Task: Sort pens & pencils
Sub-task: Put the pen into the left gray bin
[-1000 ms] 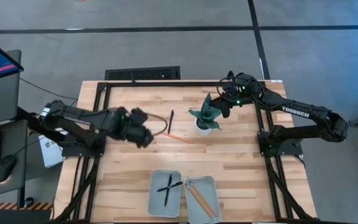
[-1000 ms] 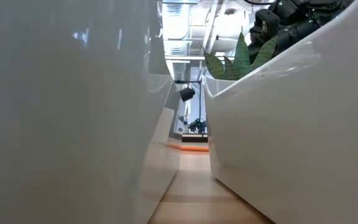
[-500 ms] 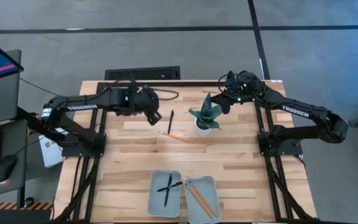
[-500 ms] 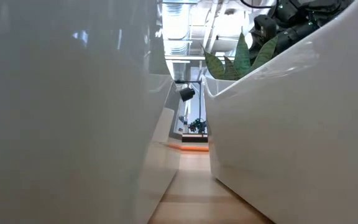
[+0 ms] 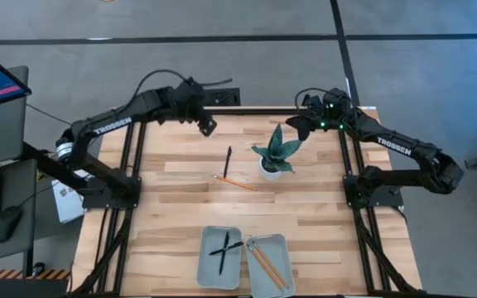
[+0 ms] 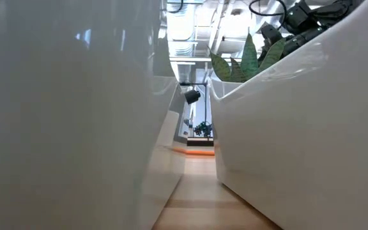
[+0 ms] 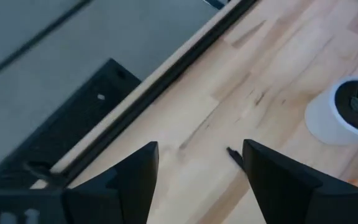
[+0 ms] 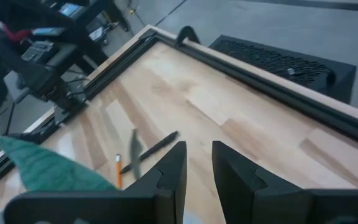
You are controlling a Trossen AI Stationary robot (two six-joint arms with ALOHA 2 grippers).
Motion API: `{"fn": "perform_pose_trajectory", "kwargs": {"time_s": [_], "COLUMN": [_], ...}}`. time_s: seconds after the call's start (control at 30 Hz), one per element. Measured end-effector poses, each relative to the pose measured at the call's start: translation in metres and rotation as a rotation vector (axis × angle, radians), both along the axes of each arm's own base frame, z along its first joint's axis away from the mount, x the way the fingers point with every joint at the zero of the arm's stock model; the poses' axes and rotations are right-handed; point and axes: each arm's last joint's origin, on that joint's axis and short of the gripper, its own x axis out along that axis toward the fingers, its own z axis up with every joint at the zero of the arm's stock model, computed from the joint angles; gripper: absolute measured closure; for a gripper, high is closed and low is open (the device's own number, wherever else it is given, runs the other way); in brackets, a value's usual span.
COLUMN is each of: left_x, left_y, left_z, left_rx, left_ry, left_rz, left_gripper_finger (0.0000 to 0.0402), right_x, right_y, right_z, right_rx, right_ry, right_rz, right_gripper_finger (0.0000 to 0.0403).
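Observation:
One black pen (image 5: 228, 160) lies on the wooden table, and an orange pencil (image 5: 234, 182) lies just nearer than it. Two more pens (image 5: 224, 248) lie crossed in the left grey tray (image 5: 206, 263), and pencils (image 5: 265, 265) lie in the right tray (image 5: 286, 251). My left gripper (image 5: 208, 126) hangs open above the far part of the table, beyond the loose pen, whose tip (image 7: 234, 154) shows between its fingers. My right gripper (image 5: 299, 124) hovers beyond the plant with its fingers narrowly apart and nothing between them; from there I see the pen (image 8: 157, 148) and pencil (image 8: 117, 168).
A green plant in a white pot (image 5: 272, 159) stands just right of the loose pen and pencil. A black frame rail (image 5: 222, 110) runs along the table's far edge. Bare wood lies between the loose sticks and the trays. In the low view the tray walls (image 6: 286, 128) fill the picture.
My left gripper has swung from above the table's left middle toward the far edge and a little rightward, ending beyond the loose pen. My right gripper has drifted slightly toward the far edge. The pen, the pencil and the trays have stayed put.

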Motion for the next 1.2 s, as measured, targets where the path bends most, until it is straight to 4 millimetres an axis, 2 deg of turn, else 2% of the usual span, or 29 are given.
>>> {"fn": "perform_pose_trajectory", "kwargs": {"time_s": [0.13, 0.27, 0.47, 0.6, 0.83, 1.2], "left_x": [0.011, 0.031, 0.054, 0.063, 0.075, 0.090], "left_y": [0.023, 0.037, 0.049, 0.051, 0.044, 0.024], "left_z": [-0.015, -0.050, -0.104, -0.124, -0.142, -0.147], "left_rx": [-0.020, -0.082, -0.245, -0.378, -0.439, -0.430], "left_ry": [0.001, 0.078, 0.163, 0.135, 0.132, 0.114], "left_rz": [-0.008, 0.016, 0.055, 0.098, 0.190, 0.211], "left_gripper_finger": [0.0175, 0.0175, 0.0175, 0.0175, 0.0175, 0.0175], "right_x": [-0.007, -0.012, -0.014, -0.014, -0.013, -0.013], "right_y": [-0.007, -0.012, -0.014, -0.013, -0.011, -0.011], "right_z": [0.000, -0.001, -0.001, -0.001, -0.002, -0.002], "right_rx": [0.001, 0.005, 0.009, 0.014, 0.024, 0.025], "right_ry": [0.001, 0.006, 0.008, 0.012, 0.020, 0.020], "right_rz": [-0.041, -0.073, -0.085, -0.084, -0.073, -0.072], "right_gripper_finger": [0.0305, 0.0305, 0.0305, 0.0305, 0.0305, 0.0305]}}
